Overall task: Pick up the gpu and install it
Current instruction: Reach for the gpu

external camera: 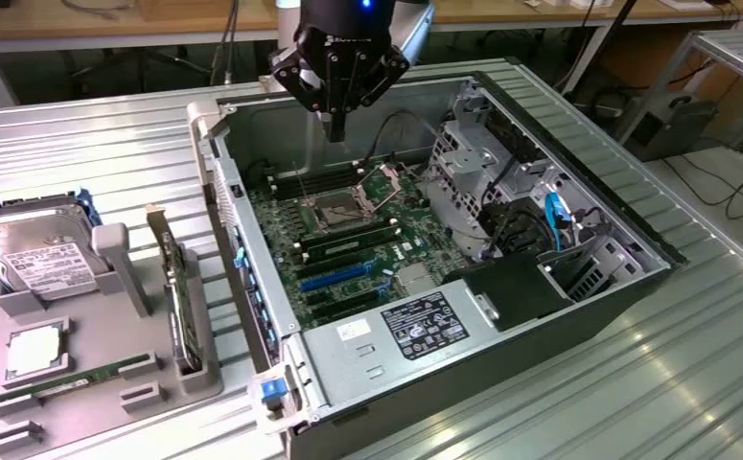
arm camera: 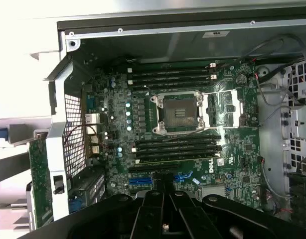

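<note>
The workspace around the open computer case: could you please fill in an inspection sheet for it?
Surface: ribbed metal table, carrying the open computer case.
Job's things: gpu stands on edge in the grey holder, on the exterior view's left of the case, not held.
Clutter: hard drive, processor chip, RAM stick in the same holder.
Grippers: gripper shut, empty, above the motherboard.
Cables: blue cable inside the case.
Surroundings: wooden bench behind.
</note>
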Robot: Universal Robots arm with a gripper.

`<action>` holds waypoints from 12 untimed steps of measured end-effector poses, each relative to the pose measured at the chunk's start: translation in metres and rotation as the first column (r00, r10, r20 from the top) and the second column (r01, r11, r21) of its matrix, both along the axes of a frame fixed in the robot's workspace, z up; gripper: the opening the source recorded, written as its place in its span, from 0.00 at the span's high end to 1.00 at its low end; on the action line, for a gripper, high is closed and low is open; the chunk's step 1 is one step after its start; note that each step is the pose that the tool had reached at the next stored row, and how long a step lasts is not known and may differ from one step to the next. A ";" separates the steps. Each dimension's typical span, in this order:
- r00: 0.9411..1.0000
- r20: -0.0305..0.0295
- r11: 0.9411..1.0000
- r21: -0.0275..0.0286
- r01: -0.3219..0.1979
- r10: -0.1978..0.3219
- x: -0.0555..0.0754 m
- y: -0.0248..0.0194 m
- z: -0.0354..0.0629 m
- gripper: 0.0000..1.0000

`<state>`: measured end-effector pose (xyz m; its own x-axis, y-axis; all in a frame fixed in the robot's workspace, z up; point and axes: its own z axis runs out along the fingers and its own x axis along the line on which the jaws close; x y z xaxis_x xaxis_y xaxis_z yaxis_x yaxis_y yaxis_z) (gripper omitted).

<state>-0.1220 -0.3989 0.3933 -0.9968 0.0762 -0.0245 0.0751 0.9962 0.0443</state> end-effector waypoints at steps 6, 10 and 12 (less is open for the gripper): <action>1.000 0.000 1.000 0.000 0.000 0.000 0.000 -0.0068 -0.0001 0.89; 1.000 0.000 1.000 0.000 0.000 0.000 -0.005 -0.0211 0.0000 0.89; 1.000 0.000 1.000 0.000 0.000 0.000 -0.009 -0.0263 -0.0001 0.89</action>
